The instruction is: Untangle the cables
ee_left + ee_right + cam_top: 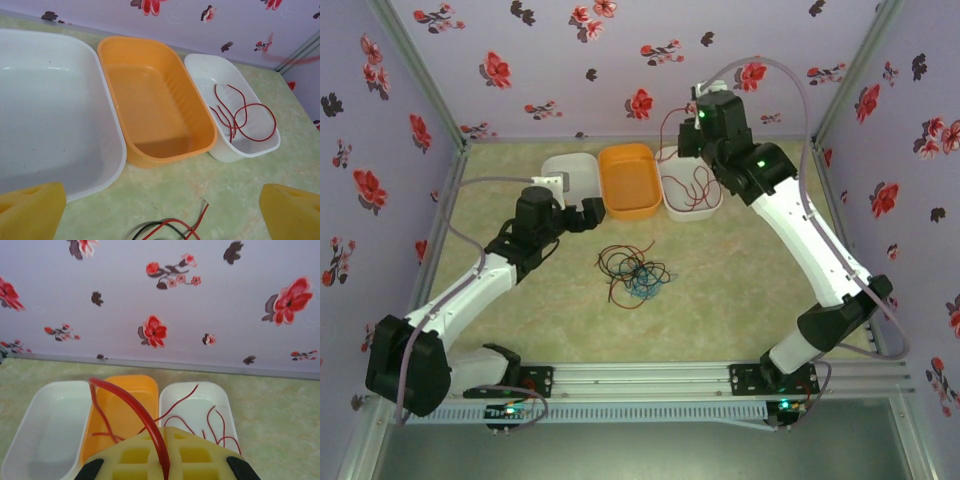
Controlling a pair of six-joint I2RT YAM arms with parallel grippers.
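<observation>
Cables (636,272) lie tangled on the desk (750,290). Right hand (162,466) is clenched on a red cable (125,402) looping into the rightmost white tray (222,392); left hand (584,212) hangs released near the other white tray (570,168).

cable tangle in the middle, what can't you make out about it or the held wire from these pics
- Top view: cable tangle is too small to tell which strand crosses over which, or how many there are.
- Left wrist view: red and black wires are cut off by the bottom edge.
- Right wrist view: red cable vanishes between the pads of the shut right gripper; its pinched end is hidden.
</observation>
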